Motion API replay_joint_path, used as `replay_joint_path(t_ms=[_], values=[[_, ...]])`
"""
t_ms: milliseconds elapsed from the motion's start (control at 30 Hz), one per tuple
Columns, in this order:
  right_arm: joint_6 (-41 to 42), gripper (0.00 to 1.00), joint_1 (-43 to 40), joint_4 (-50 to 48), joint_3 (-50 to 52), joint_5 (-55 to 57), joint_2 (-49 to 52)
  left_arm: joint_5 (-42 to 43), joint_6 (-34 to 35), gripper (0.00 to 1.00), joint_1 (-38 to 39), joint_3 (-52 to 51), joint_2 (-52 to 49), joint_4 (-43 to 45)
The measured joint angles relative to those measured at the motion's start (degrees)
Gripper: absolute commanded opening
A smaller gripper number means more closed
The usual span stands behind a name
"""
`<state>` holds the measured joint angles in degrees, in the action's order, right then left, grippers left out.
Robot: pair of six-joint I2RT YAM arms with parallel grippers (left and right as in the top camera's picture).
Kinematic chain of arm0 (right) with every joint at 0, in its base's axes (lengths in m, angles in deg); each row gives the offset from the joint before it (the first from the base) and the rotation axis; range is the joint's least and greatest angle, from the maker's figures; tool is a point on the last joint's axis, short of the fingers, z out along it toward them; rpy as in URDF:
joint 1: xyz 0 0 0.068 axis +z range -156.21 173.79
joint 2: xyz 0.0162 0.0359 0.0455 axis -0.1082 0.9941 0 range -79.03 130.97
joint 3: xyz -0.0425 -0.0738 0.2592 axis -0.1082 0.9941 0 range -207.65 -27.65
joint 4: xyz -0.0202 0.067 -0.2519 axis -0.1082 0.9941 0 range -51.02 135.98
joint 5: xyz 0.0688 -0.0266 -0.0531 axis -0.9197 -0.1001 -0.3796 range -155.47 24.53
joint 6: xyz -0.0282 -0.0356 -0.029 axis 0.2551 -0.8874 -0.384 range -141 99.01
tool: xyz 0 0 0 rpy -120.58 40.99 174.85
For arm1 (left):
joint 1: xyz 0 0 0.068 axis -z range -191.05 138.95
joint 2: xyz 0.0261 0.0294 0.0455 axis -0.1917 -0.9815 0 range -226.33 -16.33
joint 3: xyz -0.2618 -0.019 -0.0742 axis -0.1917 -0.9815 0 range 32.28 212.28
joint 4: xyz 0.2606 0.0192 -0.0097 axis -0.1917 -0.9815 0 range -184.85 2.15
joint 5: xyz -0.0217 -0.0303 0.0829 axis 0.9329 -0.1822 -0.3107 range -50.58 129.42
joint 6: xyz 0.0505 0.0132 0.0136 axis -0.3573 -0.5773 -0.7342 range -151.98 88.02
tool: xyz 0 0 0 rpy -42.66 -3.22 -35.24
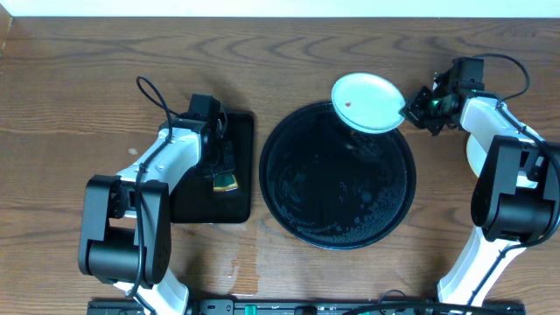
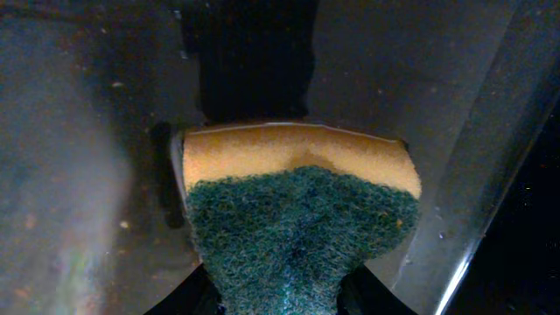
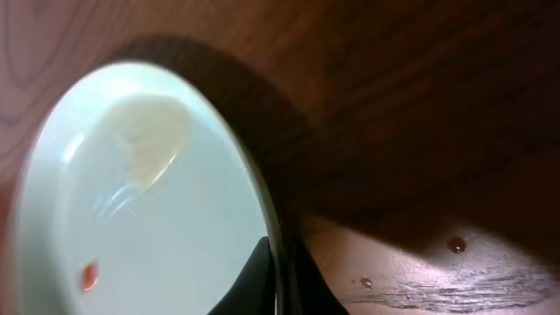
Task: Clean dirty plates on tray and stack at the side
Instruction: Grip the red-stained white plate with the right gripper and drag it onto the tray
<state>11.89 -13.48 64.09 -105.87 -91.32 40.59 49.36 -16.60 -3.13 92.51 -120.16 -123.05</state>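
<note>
A pale mint-white plate [image 1: 367, 102] with a small red spot is held over the far rim of the large round black tray [image 1: 289, 188]. My right gripper [image 1: 411, 108] is shut on the plate's right rim. In the right wrist view the plate [image 3: 149, 201] fills the left, with the jaws [image 3: 280, 280] pinching its edge. My left gripper [image 1: 221, 171] is part open around a yellow and green sponge [image 1: 226, 182] over the small rectangular black tray [image 1: 236, 131]. In the left wrist view the sponge [image 2: 297, 219] sits between the jaws [image 2: 280, 297]. Another pale plate [image 1: 472, 153] shows partly behind the right arm.
The round tray's floor is wet, with droplets [image 1: 363, 210]. Water drops lie on the wood [image 3: 455, 245] near the right gripper. Both arm bases stand at the table's front edge.
</note>
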Motion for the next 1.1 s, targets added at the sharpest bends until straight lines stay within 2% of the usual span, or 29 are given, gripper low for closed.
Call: replay_joint_path(t_ms=[300, 600, 800, 1033, 1100], values=[[-0.50, 0.01, 0.00, 1.11, 0.00, 0.24, 0.00, 0.00, 0.00, 0.35, 0.00, 0.00, 0.00, 0.00], [-8.35, 0.01, 0.02, 5.64, -0.48, -1.66, -0.57, 0.00, 0.00, 0.35, 0.00, 0.00, 0.00, 0.00], [-14.27, 0.01, 1.36, 10.32, -0.48, -0.63, -5.29, 0.00, 0.00, 0.35, 0.00, 0.00, 0.00, 0.00], [-20.74, 0.01, 6.99, 20.41, -0.59, 3.34, -11.19, 0.00, 0.00, 0.36, 0.00, 0.00, 0.00, 0.00], [-21.77, 0.01, 9.05, 23.10, -0.37, 5.90, -11.15, 0.00, -0.11, 0.42, 0.00, 0.00, 0.00, 0.00]])
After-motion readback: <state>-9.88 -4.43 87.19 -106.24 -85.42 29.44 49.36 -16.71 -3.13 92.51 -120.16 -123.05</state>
